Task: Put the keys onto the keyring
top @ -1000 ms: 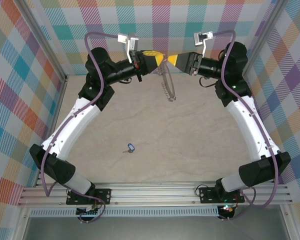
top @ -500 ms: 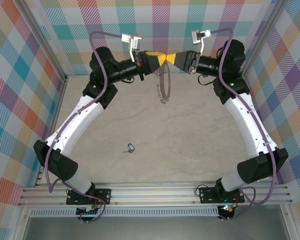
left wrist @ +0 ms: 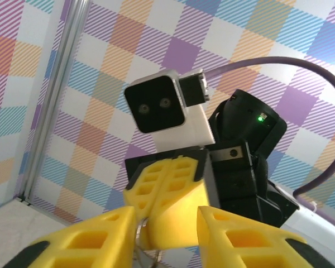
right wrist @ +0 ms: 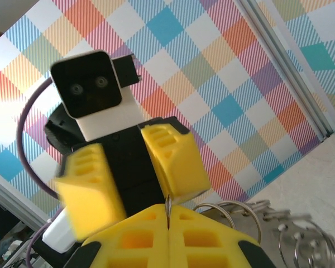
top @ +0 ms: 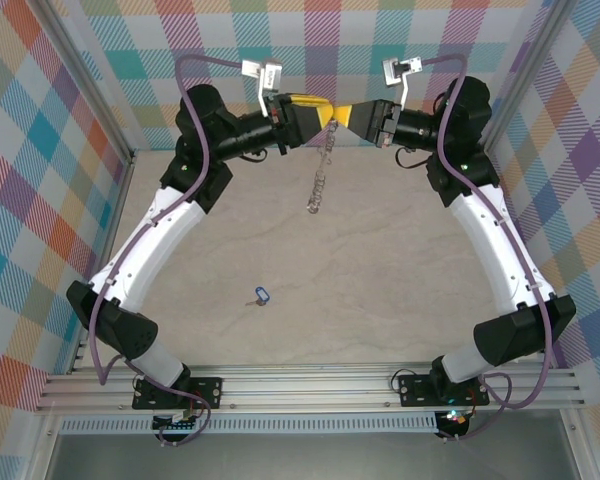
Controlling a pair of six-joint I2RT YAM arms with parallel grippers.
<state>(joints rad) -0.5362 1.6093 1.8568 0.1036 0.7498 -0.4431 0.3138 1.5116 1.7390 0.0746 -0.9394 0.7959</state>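
The keyring [top: 320, 172] hangs above the table at the back, a thin grey hoop fringed with small loops, seen nearly edge-on. My right gripper [top: 346, 115] is shut on its top rim; in the right wrist view the metal edge [right wrist: 168, 207] sticks up from between the closed yellow fingers [right wrist: 212, 240], and several small loops [right wrist: 241, 212] dangle to the right. My left gripper [top: 318, 108] faces it tip to tip with its jaws apart, the ring's rim [left wrist: 138, 231] just inside one finger [left wrist: 95, 237]. The key with its blue tag [top: 261, 295] lies on the table's near middle.
Checked walls close in the back and both sides, and both wrists sit close to the back wall [top: 330, 40]. The beige table [top: 380, 270] stretches between the arms. A metal rail [top: 310, 385] carries the arm bases along the near edge.
My left gripper has opened and let go of the keyring while my right gripper has shut on it. The ring has swung left and turned edge-on.
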